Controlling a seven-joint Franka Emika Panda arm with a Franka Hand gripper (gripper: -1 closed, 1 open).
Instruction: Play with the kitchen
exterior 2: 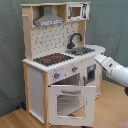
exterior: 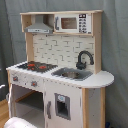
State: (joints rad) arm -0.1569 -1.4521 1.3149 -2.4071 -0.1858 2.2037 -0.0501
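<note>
Kitchen: the kitchen (exterior: 60, 70) (exterior 2: 62, 65), white panels with light-wood edges, stands on a wooden floor before a grey curtain and fills most of both exterior views.
Hob: the black hob (exterior: 36, 65) (exterior 2: 52, 59) with red rings lies on the worktop, at the first exterior view's left and the second exterior view's left of the sink.
Sink: the metal sink (exterior: 72, 74) (exterior 2: 82, 50) is set into the worktop just beside the hob, with the black faucet (exterior: 83, 59) (exterior 2: 74, 39) arching over it from behind.
Upper shelf: the grey hood (exterior: 40, 26) (exterior 2: 49, 20) hangs above the hob; the microwave (exterior: 70, 22) (exterior 2: 76, 11) sits in the shelf next to it, above the sink.
Back wall: a panel with a brick-like pattern runs between worktop and shelf.
Oven door: the windowed oven door (exterior 2: 69, 102) under the hob hangs open, tilted down and outward in the second exterior view; in the first exterior view the oven bay shows as an open dark space below the knobs.
Cupboard door: the cupboard door (exterior: 62, 105) under the sink, with a small dark window, stands closed in the first exterior view.
Arm: the white robot arm (exterior 2: 114, 72) reaches in from the second exterior view's right, its end near the kitchen front just below the worktop, beside the sink cupboard.
Claw: the gripper (exterior 2: 96, 60) lies close to the kitchen front; I cannot tell how far it is open or whether it has hold of anything.
Floor: a pale rounded shape (exterior: 17, 123) shows at the first exterior view's lower left edge; I cannot tell what it is.
</note>
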